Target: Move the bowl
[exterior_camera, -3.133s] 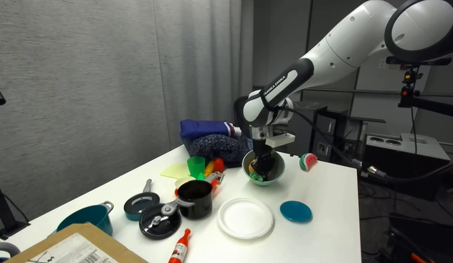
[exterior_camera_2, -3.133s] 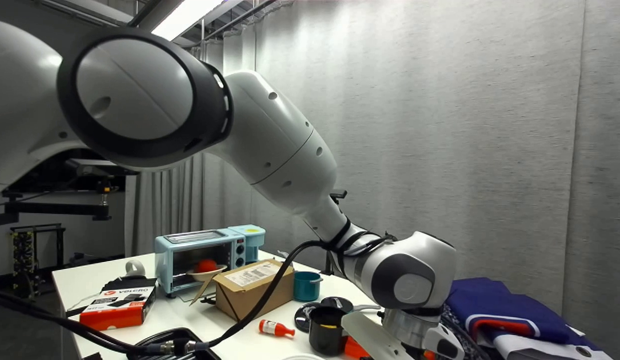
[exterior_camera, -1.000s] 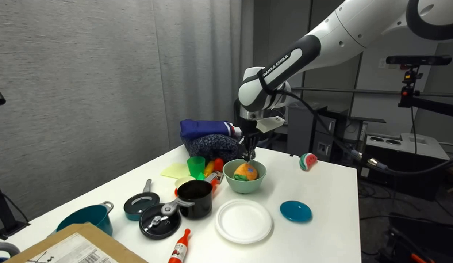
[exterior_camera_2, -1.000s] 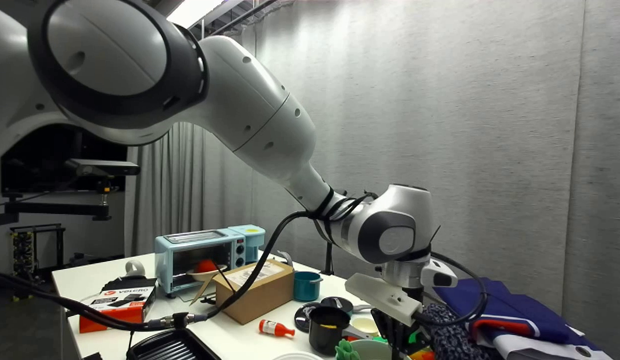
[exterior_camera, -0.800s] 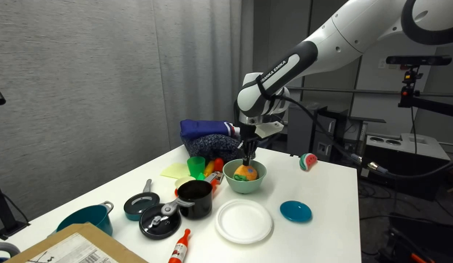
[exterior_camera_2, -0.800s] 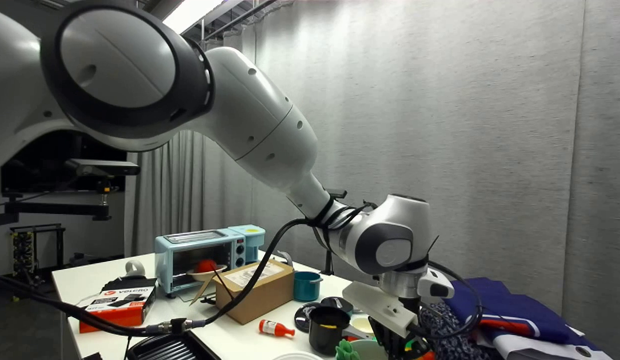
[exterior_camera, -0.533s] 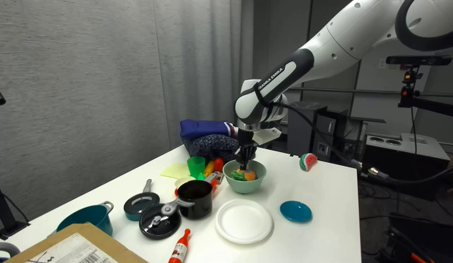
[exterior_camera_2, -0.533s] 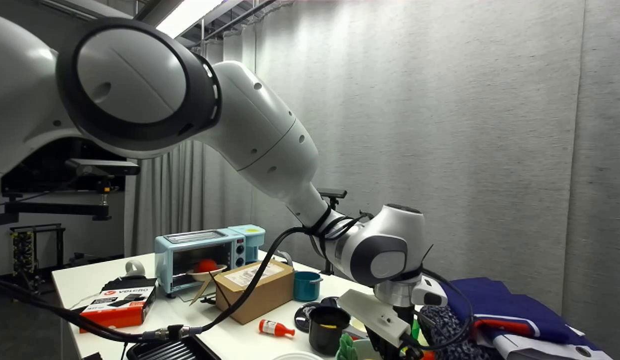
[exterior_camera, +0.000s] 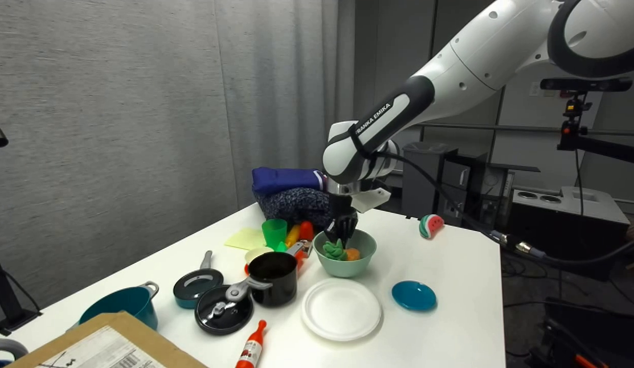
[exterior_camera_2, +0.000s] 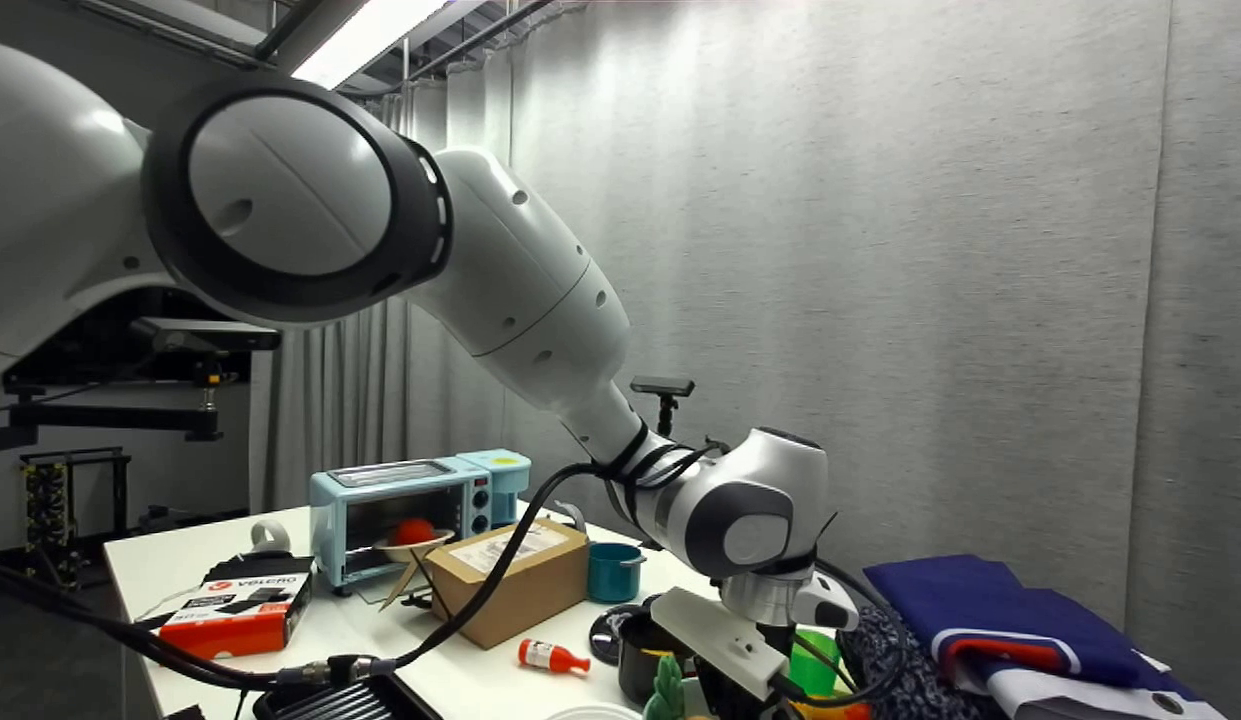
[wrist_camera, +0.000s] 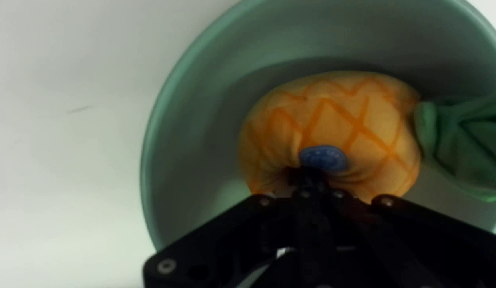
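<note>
The bowl point(exterior_camera: 345, 268) is round and smooth, pale green with a thin rim, and it sits on the surface point(exterior_camera: 449, 337) just beside a flat white plate point(exterior_camera: 341, 312) with a raised edge, near a glossy black pot point(exterior_camera: 282, 289). In it lies a soft plush pineapple point(wrist_camera: 351, 108), its orange cloth printed with a darker criss-cross and carrying an oval blue patch point(wrist_camera: 323, 158); floppy green leaves point(wrist_camera: 467, 140) spread from one end. The pincer point(wrist_camera: 309, 182) reaches down inside, clenched, its black tip pushing a deep pucker into the cloth. That tip sinks into shadow, so I can't tell whether a fold is nipped in it.

The wrist view crops the bowl along the top and right, and the pincer covers its lower part. In an exterior view a pale panel point(exterior_camera_2: 718, 645) on the robot arm point(exterior_camera_2: 550, 290) and the bottom edge hide nearly all of the bowl. A cardboard box point(exterior_camera: 112, 342) is cut off at the corner of an exterior view, and the small pieces point(exterior_camera: 306, 231) behind the pot are hard to sort out.

The surface is plain white, with one faint line point(wrist_camera: 78, 109) near the bowl. A blue disc point(exterior_camera: 414, 295) and a watermelon wedge point(exterior_camera: 430, 225) lie on it. A dark knit point(exterior_camera: 296, 204) is bunched under folded blue cloth point(exterior_camera: 283, 180), and a grey, faintly slubbed curtain point(exterior_camera: 117, 128) hangs behind.
</note>
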Robot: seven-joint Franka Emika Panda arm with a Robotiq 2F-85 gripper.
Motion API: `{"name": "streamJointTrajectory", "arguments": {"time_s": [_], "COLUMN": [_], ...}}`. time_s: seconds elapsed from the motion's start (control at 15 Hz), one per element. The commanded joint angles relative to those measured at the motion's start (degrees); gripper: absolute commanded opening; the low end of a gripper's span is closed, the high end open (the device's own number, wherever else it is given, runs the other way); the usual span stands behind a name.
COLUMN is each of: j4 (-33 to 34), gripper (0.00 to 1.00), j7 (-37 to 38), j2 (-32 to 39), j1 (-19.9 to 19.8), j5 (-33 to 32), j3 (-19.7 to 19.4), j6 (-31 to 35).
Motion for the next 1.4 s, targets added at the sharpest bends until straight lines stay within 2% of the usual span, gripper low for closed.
{"name": "streamJointTrajectory", "arguments": {"time_s": [0.0,0.47,0.8,1.07,1.33], "j4": [0.78,-1.8,-4.66,-8.22,-15.08], "gripper": [0.0,0.0,0.0,0.0,0.0], "j7": [-0.89,-1.8,-2.63,-3.0,-1.52], "j2": [1.02,0.34,-0.34,-3.31,-9.7], "j1": [0.75,2.39,3.79,4.13,4.67], "j5": [-2.2,-6.96,-9.32,-10.81,-10.48], "j3": [-0.47,-0.76,-0.68,-0.7,-0.49], "j6": [-6.15,-11.83,-12.57,-11.08,-4.05]}}
